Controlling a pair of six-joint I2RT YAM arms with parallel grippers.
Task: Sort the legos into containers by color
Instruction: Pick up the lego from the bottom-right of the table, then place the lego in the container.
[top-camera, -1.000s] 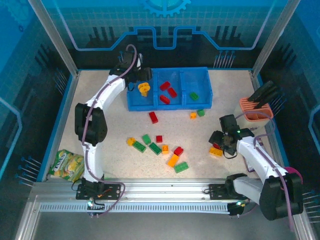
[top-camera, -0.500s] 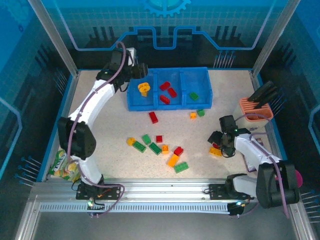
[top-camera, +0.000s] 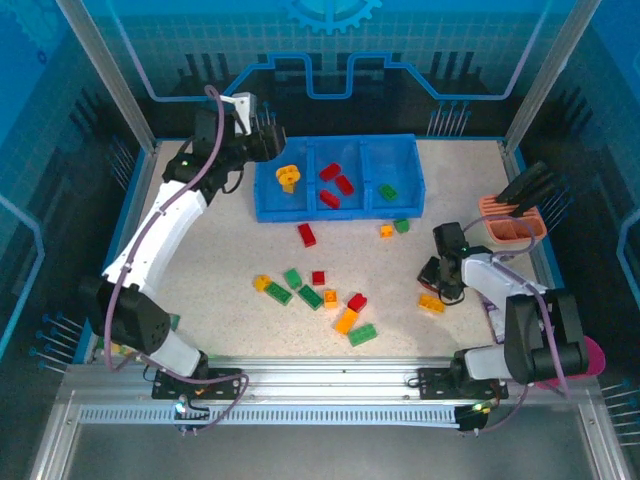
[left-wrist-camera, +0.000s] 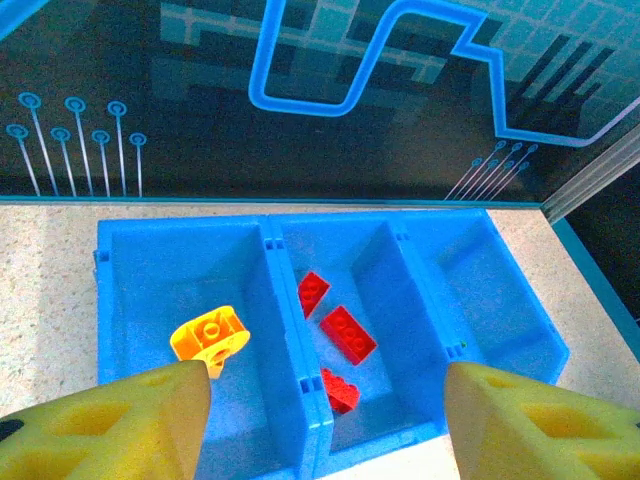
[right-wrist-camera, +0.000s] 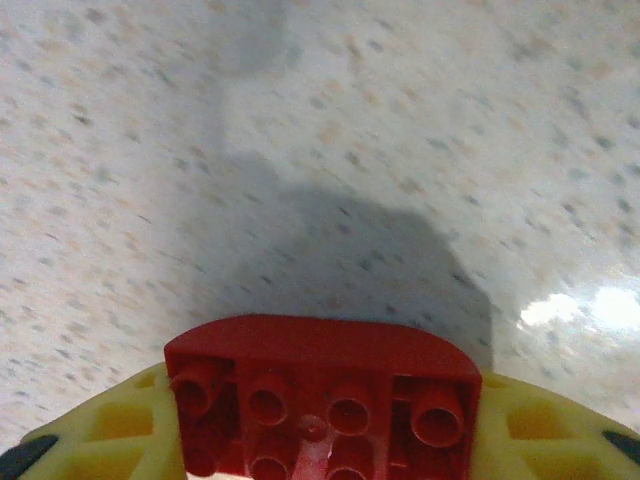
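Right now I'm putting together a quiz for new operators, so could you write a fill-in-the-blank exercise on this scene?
1. The right tool is shut on a ___ lego.
2. The middle compartment of the blue tray holds ___ red legos.
3. The yellow piece lies in the tray's ___ compartment.
4. The left tool hangs over the tray with nothing in it, its jaws ___.
Missing words: red, three, left, open.
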